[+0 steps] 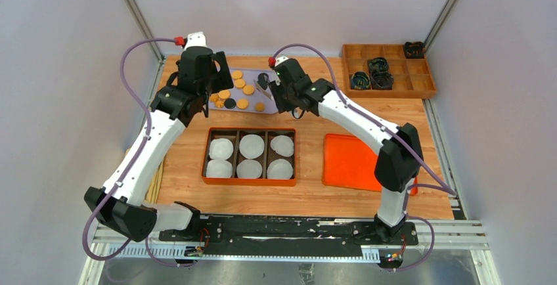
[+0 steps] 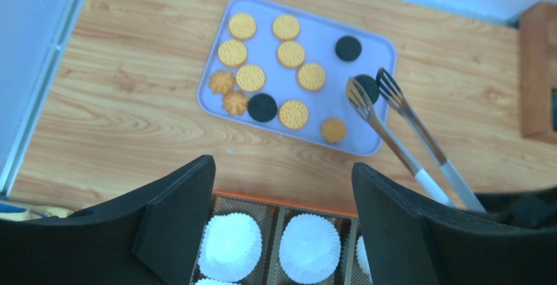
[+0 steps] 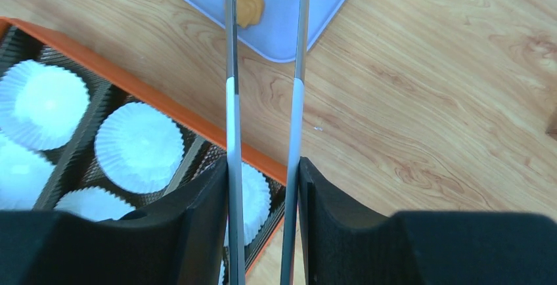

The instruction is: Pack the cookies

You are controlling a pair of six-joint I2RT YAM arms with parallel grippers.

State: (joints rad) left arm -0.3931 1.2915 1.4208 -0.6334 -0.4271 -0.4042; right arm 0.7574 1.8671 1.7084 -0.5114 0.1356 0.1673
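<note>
My left gripper (image 2: 282,167) hung with its fingers wide apart and nothing between them, above the table (image 2: 131,121) between the lavender tray (image 2: 322,32) and the far edge of the orange box (image 1: 249,181). My right gripper (image 3: 263,175) was clamped on the handles of the metal tongs (image 3: 231,101), which reached out over the tray's near corner. Cookies (image 2: 251,77) lay flat on that tray, most of them golden and two black, none in the box. A third black cookie (image 2: 369,83) showed between the tong tips; whether they pinched it I could not tell. Six white paper cups (image 1: 251,146) sat in the box's compartments, every one without a cookie.
</note>
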